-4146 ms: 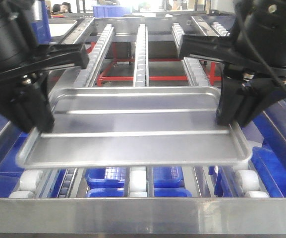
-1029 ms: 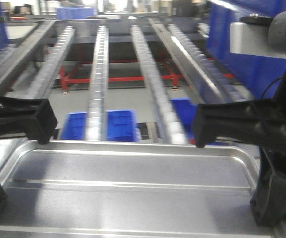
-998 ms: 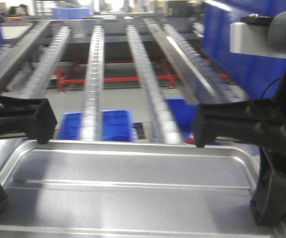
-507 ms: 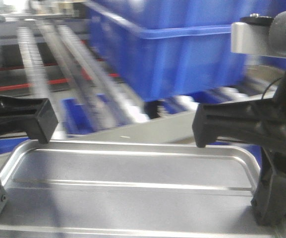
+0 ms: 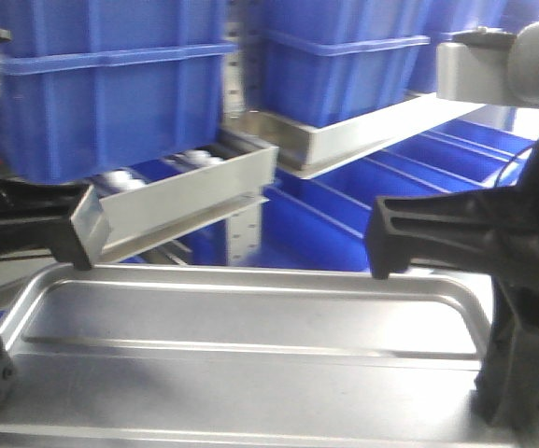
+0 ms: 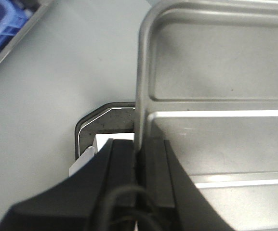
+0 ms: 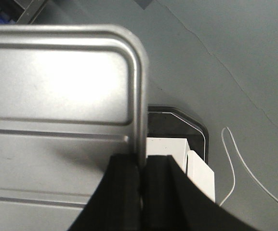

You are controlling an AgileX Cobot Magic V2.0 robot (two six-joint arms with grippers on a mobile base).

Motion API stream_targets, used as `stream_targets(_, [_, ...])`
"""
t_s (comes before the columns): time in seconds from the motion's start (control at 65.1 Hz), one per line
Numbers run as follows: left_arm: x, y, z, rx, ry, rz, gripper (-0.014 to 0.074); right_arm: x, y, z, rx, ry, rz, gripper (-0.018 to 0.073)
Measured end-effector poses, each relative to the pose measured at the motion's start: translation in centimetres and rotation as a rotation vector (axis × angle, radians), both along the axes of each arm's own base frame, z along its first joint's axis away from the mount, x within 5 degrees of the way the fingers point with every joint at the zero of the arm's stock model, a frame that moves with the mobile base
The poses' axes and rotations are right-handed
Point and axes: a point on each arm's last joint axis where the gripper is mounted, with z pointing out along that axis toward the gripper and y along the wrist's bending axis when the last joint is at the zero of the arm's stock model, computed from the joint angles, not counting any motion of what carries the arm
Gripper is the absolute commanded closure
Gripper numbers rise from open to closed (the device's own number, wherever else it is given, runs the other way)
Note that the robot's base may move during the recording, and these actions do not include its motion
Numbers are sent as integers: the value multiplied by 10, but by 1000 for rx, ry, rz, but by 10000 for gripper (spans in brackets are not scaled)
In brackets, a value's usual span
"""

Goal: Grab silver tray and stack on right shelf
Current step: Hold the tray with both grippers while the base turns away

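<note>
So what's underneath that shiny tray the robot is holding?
Past the edges of the silver tray, the wrist views show grey floor and a dark-rimmed piece under the left hand and right hand. Anything directly beneath the tray is covered.

No readable text, label, brand, number or sign in any of the three views: nothing legible on the silver tray point(image 5: 250, 373), on the blue crates point(image 5: 110, 103), or on the steel rails point(image 5: 190, 191) beneath them.
</note>
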Motion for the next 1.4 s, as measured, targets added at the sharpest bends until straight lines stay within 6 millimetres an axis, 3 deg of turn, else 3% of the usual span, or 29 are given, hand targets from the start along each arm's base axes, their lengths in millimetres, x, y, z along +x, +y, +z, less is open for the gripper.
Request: stream_targets(1.397, [0, 0, 0, -3, 1, 2, 697, 0, 0, 0, -1, 1, -3, 500])
